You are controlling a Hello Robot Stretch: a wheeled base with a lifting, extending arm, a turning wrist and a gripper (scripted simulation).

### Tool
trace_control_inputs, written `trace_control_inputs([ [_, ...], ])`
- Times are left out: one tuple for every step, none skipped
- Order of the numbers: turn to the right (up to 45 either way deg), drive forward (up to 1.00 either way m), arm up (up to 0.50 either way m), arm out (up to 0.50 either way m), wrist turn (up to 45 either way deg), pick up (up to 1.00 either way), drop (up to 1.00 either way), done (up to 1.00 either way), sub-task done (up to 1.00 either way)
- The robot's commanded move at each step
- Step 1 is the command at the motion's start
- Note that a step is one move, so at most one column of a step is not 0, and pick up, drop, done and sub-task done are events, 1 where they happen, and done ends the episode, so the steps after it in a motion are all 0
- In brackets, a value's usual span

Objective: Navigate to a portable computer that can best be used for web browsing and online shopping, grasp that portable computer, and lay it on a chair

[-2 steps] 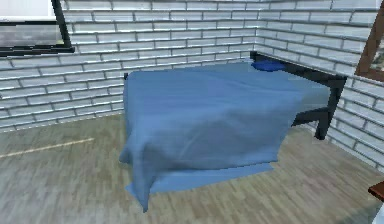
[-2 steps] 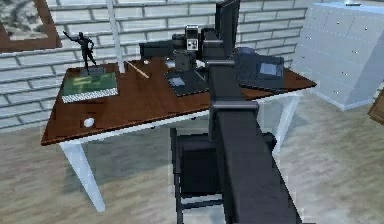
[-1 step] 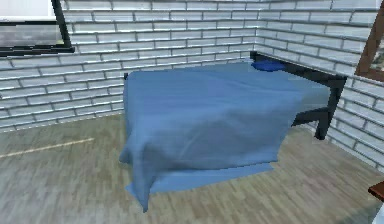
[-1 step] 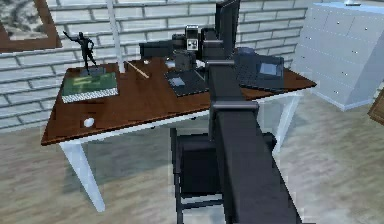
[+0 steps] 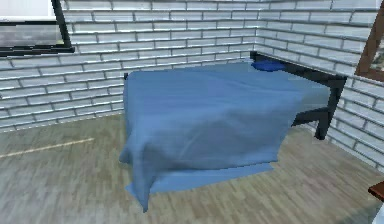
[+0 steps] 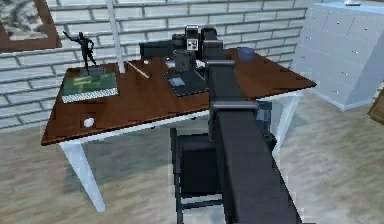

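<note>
A dark flat laptop-like thing (image 6: 184, 80) lies on the brown desk (image 6: 130, 100), just left of the arm's dark bar. The bar rises from the bottom edge to two white marked squares at the desk's far side. Left of those squares is my gripper (image 6: 165, 52), dark against the desktop and the brick wall. I cannot tell whether it holds anything. A dark chair (image 6: 198, 168) is tucked under the desk's near edge, partly hidden by the arm.
On the desk stand a dark figure statue (image 6: 84, 45) behind a green book (image 6: 90, 86), a thin stick (image 6: 137, 69), a small white ball (image 6: 88, 121) and a blue bowl (image 6: 245, 52). A white dresser (image 6: 345, 50) stands right. Ahead is a blue-covered bed (image 5: 215, 110).
</note>
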Motion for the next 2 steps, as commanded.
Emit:
trace_control_inputs([
  [0.0,0.00,0.00,-0.10,0.0,0.00,0.00,0.00,0.00],
  [0.0,0.00,0.00,0.00,0.0,0.00,0.00,1.00,0.00],
])
